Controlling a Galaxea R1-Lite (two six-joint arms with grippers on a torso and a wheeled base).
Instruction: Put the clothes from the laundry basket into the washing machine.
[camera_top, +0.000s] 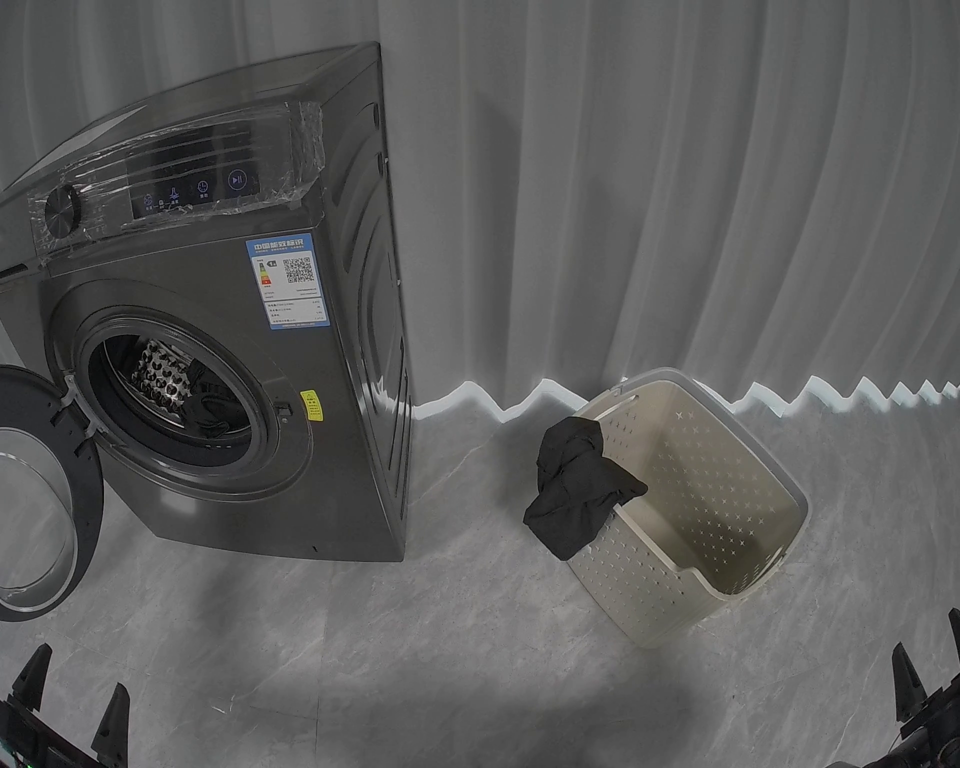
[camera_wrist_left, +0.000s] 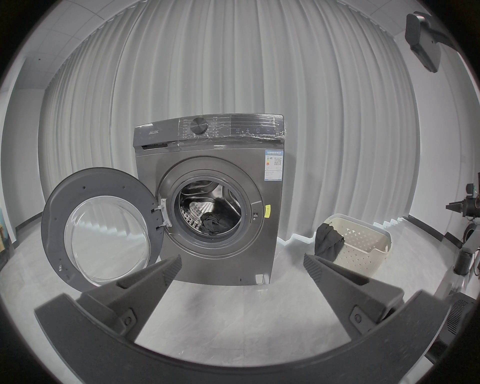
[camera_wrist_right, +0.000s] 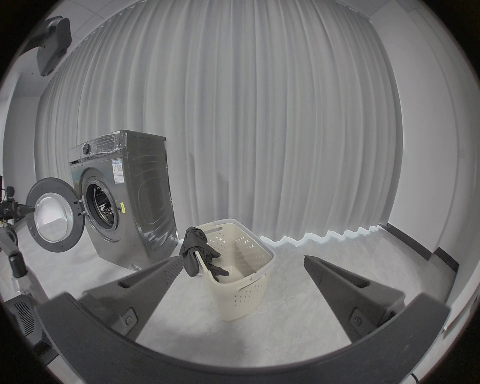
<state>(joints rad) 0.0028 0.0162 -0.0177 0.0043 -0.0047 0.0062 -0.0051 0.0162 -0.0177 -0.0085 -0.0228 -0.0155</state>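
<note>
One dark garment (camera_top: 575, 485) hangs over the laundry basket (camera_top: 720, 500) rim, on the side nearest the washing machine (camera_top: 250, 330). Another dark piece (camera_wrist_left: 212, 222) lies inside the machine, door (camera_top: 35, 500) swung open. Left gripper (camera_wrist_left: 239, 280) faces the machine, right gripper (camera_wrist_right: 242, 282) faces the basket; each spread wide, holding nothing.

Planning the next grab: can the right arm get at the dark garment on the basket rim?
Probably yes, once closer. The right gripper is open and empty, only bare floor lies before the laundry basket, and the dark garment hangs uncovered over its rim.
</note>
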